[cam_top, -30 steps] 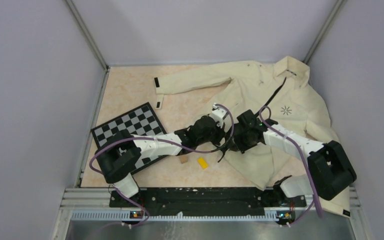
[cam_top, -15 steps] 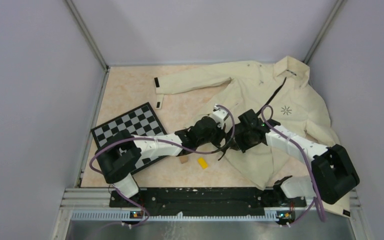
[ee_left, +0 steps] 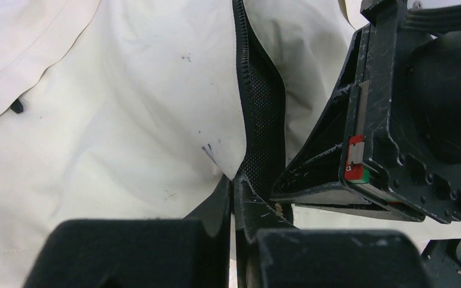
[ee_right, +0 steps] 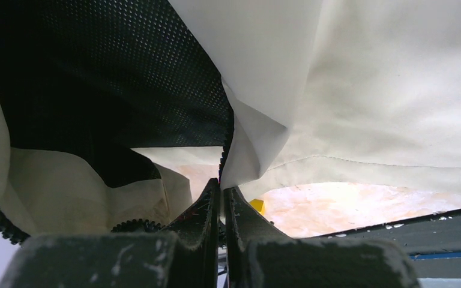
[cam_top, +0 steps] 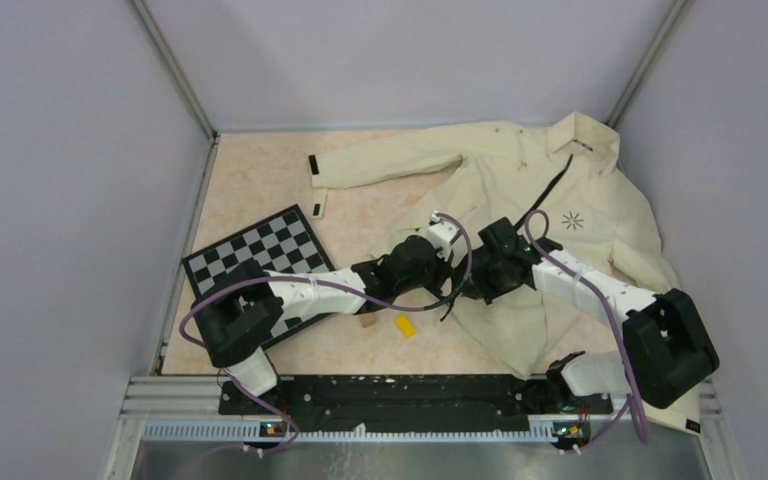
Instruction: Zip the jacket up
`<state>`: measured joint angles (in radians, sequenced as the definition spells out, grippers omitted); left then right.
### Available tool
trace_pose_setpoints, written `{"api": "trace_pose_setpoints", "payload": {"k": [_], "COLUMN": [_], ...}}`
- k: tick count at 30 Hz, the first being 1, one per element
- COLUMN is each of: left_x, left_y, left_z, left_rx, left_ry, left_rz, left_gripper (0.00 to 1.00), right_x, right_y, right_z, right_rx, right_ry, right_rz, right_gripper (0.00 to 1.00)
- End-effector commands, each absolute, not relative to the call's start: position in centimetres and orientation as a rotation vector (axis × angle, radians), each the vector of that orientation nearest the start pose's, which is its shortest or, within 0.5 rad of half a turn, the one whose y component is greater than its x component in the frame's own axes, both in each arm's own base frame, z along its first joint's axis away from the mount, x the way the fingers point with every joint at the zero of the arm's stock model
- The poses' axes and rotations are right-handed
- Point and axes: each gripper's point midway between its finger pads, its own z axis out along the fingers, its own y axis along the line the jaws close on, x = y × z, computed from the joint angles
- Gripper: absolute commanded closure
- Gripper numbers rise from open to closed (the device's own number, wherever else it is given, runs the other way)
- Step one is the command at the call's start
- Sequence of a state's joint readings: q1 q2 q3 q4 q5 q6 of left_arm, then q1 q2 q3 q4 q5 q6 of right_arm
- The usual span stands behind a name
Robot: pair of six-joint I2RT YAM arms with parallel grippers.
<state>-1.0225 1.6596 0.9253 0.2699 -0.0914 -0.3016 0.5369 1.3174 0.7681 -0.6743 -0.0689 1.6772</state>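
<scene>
The beige desk point(cam_top: 250, 180) carries the cream jacket point(cam_top: 500, 175), a checkerboard point(cam_top: 260, 250), a yellow block point(cam_top: 405, 326) and perhaps a small wooden piece point(cam_top: 367, 320).

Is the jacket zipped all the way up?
No, the jacket front gapes open, with black mesh lining showing between its edges.

A: How's the light from above?
B: Soft and even, coming from overhead; just faint shadows on the beige marbled tabletop point(cam_top: 260, 190), no glare.
A: The wrist views?
B: Left: the cream fabric jacket point(ee_left: 126, 120) is bright and crisp, while the black fingers point(ee_left: 126, 252) of the left gripper point(ee_left: 233, 186) blur near the lens. Right: the jacket's black mesh lining point(ee_right: 96, 78) sinks into shadow, and the tabletop far behind is washed out.
</scene>
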Motion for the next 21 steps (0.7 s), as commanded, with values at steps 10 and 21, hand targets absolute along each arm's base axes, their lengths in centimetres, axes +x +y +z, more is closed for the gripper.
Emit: {"api": "trace_pose_setpoints", "payload": {"k": [10, 21], "left_x": [24.4, 24.1], "left_y": [-41.2, -41.3], "left_z": [11.9, 12.1], "left_rx": [0.761, 0.773], "left_ry": [1.913, 1.899], "left_rz": [-0.719, -0.686], "left_gripper": [1.00, 1.00], "right_x": [23.1, 23.2], "right_y": [18.7, 19.7], "right_z": [8.2, 8.5], "right_rx": [1.614, 1.748], "right_ry": [2.426, 2.329], "right_rz": [0.607, 0.797], "right_gripper": [1.00, 1.00]}}
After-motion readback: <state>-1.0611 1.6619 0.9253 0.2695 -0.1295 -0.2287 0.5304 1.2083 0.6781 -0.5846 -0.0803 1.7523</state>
